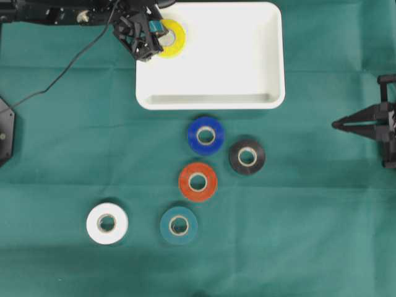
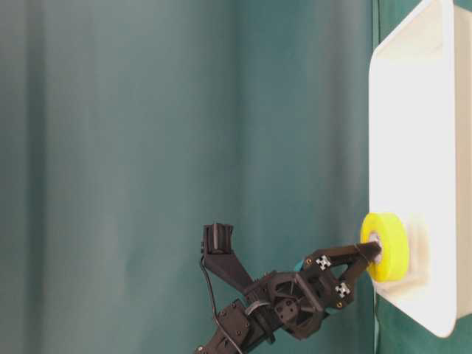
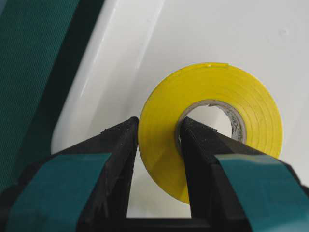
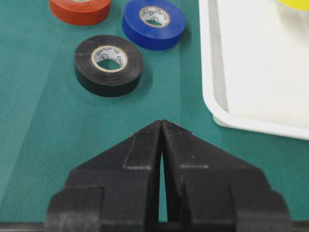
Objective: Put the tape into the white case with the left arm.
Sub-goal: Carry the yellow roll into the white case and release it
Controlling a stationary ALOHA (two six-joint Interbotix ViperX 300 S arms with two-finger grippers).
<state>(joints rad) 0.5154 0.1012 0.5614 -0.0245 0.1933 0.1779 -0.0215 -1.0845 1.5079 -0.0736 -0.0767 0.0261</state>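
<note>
We see a green cloth (image 1: pixel 62 161) covering the table, with a green curtain (image 2: pixel 147 110) behind. The white case (image 1: pixel 247 62) lies flat, long axis left-right. The left gripper (image 3: pixel 157 140) pinches the yellow tape (image 1: pixel 175 38) wall over the case's far-left corner, hole facing up. The right gripper (image 4: pixel 161 126) is pressed together.

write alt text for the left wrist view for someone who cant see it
The left gripper pinches a yellow tape roll through its wall, one finger in the core and one outside, above the white case. Green cloth shows at left.
</note>
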